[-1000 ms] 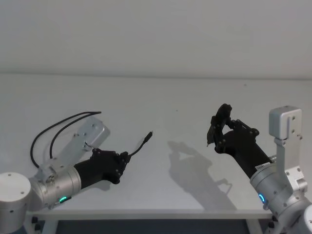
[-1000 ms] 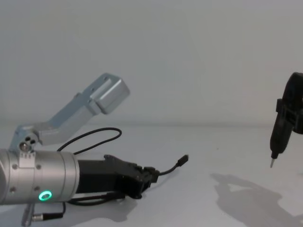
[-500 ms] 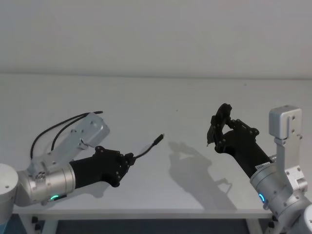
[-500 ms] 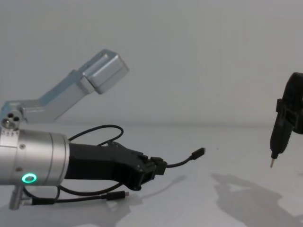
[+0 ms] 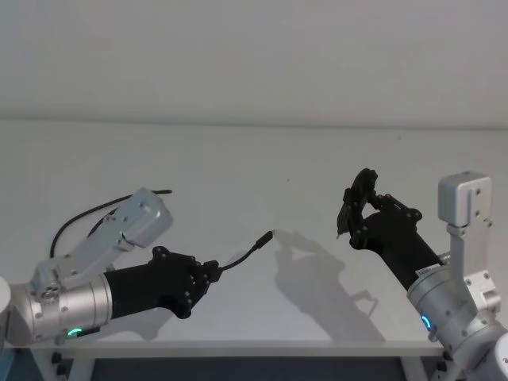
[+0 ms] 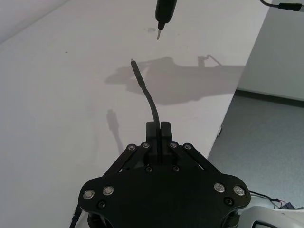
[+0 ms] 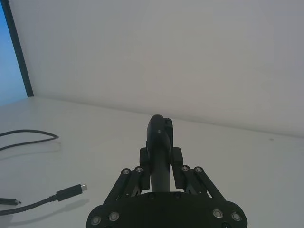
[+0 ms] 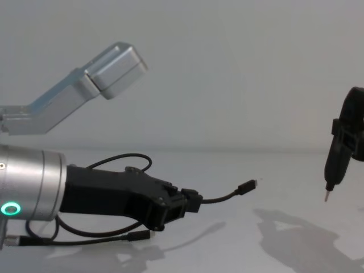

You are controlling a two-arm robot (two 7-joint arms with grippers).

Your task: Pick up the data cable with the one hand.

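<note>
Left hand is raised off the tabletop, over its front-left part and close to the front edge. Fingers are closed tight, pinching the data cable a short way back from one end. Left wrist view confirms it: the cord comes straight out from between the two closed fingertips. The free stub curves up and away toward the tabletop's middle and ends in a plug that is clear of the surface, with the stub's shadow on the tabletop below it.

Behind the grip the cable drops back down. Chest view has a slack run lying on the tabletop under the left arm, with the second plug flat on the surface there. More cord arcs in a loose loop on the tabletop's left part, partly hidden behind the left arm's silver links. The green ring on that arm is lit.

Right hand hangs above the tabletop's right part, well apart from the raised plug. It is clamped on a black pen-shaped tool, whose metal tip points down, clear of the tabletop. That hand's shadow sits on the tabletop's middle-right part.
</note>
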